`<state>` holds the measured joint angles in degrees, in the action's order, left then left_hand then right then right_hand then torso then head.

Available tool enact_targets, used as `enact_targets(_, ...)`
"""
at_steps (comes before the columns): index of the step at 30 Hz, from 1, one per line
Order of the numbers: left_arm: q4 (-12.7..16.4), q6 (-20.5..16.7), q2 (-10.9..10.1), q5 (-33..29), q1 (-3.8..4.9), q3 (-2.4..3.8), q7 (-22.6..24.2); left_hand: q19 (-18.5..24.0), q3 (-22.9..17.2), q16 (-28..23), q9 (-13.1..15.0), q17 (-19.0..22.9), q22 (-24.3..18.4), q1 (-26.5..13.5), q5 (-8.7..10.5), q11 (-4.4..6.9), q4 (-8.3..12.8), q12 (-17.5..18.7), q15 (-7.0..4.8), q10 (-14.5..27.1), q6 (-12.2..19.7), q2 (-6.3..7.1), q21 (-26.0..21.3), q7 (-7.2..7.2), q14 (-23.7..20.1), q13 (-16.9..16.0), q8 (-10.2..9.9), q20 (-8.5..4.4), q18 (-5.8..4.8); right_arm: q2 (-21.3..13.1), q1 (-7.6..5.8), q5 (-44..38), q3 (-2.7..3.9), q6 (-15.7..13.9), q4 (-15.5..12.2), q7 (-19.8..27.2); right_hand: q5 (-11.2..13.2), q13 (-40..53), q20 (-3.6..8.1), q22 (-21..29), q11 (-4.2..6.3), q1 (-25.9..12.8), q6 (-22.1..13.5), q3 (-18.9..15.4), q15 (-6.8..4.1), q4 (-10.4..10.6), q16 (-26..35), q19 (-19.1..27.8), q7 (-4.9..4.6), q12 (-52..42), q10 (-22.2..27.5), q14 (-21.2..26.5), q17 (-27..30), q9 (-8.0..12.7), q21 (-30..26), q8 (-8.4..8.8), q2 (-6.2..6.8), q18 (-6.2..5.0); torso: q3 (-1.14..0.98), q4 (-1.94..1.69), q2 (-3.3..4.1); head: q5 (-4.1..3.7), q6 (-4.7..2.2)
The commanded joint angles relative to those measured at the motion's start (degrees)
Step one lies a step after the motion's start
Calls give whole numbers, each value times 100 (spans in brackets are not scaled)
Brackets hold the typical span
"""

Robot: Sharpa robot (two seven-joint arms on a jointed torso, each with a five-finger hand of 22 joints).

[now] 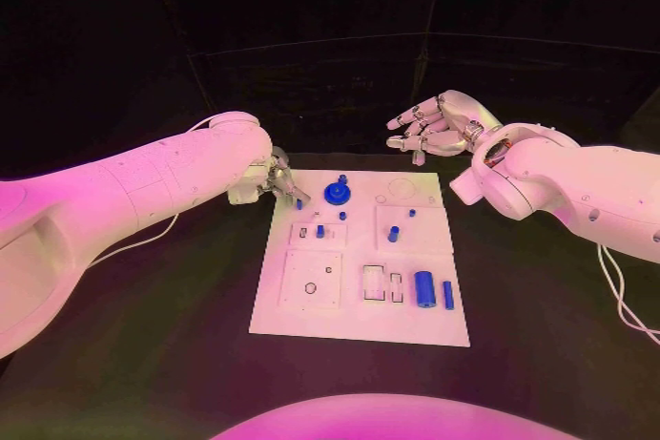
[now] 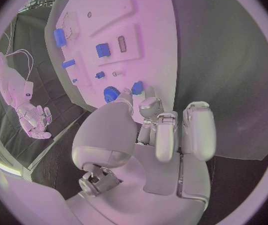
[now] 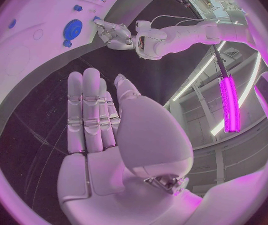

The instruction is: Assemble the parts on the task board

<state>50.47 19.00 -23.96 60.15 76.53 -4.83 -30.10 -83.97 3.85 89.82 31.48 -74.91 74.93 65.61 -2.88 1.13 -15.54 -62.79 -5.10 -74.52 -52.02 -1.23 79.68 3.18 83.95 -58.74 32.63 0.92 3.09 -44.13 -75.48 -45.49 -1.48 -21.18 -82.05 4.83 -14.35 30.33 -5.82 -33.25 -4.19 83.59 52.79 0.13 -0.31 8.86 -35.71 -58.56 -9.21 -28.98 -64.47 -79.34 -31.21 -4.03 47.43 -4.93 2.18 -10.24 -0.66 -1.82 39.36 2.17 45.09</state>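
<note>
The white task board [image 1: 360, 311] lies in the middle of the table. My left hand [image 1: 273, 180] is at the board's far left corner; its thumb and a fingertip [image 2: 149, 105] close around a small blue part [image 2: 136, 88], just beside the blue gear [image 1: 337, 192]. Blue pegs [image 1: 320, 231] [image 1: 394, 234] stand in the board's middle. A blue cylinder [image 1: 425, 287] and a thin blue rod [image 1: 448, 294] lie at its near right. My right hand [image 1: 438, 125] hangs raised beyond the board's far right corner, fingers extended and holding nothing.
Black table [image 1: 550, 306] surrounds the board on all sides. Rectangular cutouts [image 1: 374, 282] and a square plate [image 1: 312, 278] occupy the board's near half. A white cable [image 1: 152, 235] trails under my left arm, and another [image 1: 619, 297] hangs below my right arm.
</note>
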Motion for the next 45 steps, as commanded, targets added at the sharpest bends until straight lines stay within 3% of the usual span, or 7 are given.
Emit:
enact_targets(1, -3, 40, 10, 35, 8, 0, 63, -129, -12, 18, -10, -1509, 89, 79, 16, -11, 51, -11, 43, -10, -31, -19, 16, 2, 605, 1, -38, 48, 2, 12, -11, 9, 4, 18, -2, 52, -28, -5, -28, 5, -1, -24, -33, 3, 13, 22, 28, 16, -16, 34, 21, 11, 4, 8, -38, -17, -34, -25, 0, 1, 1, 7, 2)
enact_targets(9, 2, -121, 21, 33, 8, -2, 187, -127, -308, 18, -43, -1509, 92, 607, 11, 11, 330, -10, 28, -7, -39, -367, 11, -18, 605, 10, -61, 40, 4, 23, -11, 9, 4, 22, 6, 52, -28, -5, -28, 5, -1, -24, -33, 3, 13, 22, 28, 16, -16, 34, 21, 11, 4, 8, -38, -17, -34, -25, -3, 4, 0, 20, 20)
enact_targets(17, 3, -238, 26, -41, 8, -2, 336, -111, -1069, 18, -113, -1509, 58, 1566, 4, 65, 1031, 79, -21, 68, 87, -629, -26, -66, 605, 74, -163, -2, 14, 30, -11, 9, 4, 33, 12, 47, -28, -5, -28, 5, -1, -24, -33, 3, 13, 22, 28, 16, -16, 34, 21, 11, 4, 8, -38, -17, -34, -25, -1, 4, -1, 26, 31)
enact_targets(26, 34, -326, -16, -136, 8, -2, 387, -105, -2057, 18, -139, -1509, 40, 1405, 14, -7, 1334, 186, 44, 78, 108, -355, -61, 19, 605, 185, -161, 46, 16, 29, -11, 9, 4, 51, 14, 32, -28, -5, -28, 5, -1, -24, -33, 3, 13, 22, 28, 16, -16, 34, 21, 11, 4, 8, -38, -17, -34, -25, -3, 1, -4, 32, 46)
enact_targets(27, 51, -361, -35, -170, 8, -2, 391, -107, -2414, 18, -127, -1509, 41, 1205, 37, -24, 1376, 187, 74, 58, 111, -217, -68, 26, 605, 199, -130, 38, 24, 28, -11, 9, 4, 53, 14, 31, -28, -5, -28, 5, -1, -24, -33, 3, 13, 22, 28, 16, -16, 34, 21, 11, 4, 8, -38, -17, -34, -25, 0, -1, -4, 32, 46)
enact_targets(32, 238, -603, -194, -332, 11, -1, 390, -90, -3158, 18, -72, -1509, -25, 848, -5, -18, 1513, 186, 66, 42, 120, 22, -135, 35, 605, 236, -1, 66, 37, 26, -11, 9, 4, 63, 14, 16, -41, -14, -30, 12, -2, -15, -39, 4, 15, 24, 43, 14, -18, 33, 26, 9, 2, 8, -51, -17, -33, -25, -8, 1, 0, 28, 23)
enact_targets(45, 1710, -1534, -1114, -702, -8, -9, 398, -99, -4211, 18, 64, -1509, -45, 247, -65, 7, 1762, 294, 41, 31, 155, 360, -184, 3, 605, 479, 319, 50, 44, 4, -12, 9, 3, 83, 9, 6, -41, -14, -30, 12, -2, -15, -39, 4, 15, 24, 43, 14, -18, 33, 26, 9, 2, 8, -51, -17, -33, -25, -3, -15, -7, 66, 31)
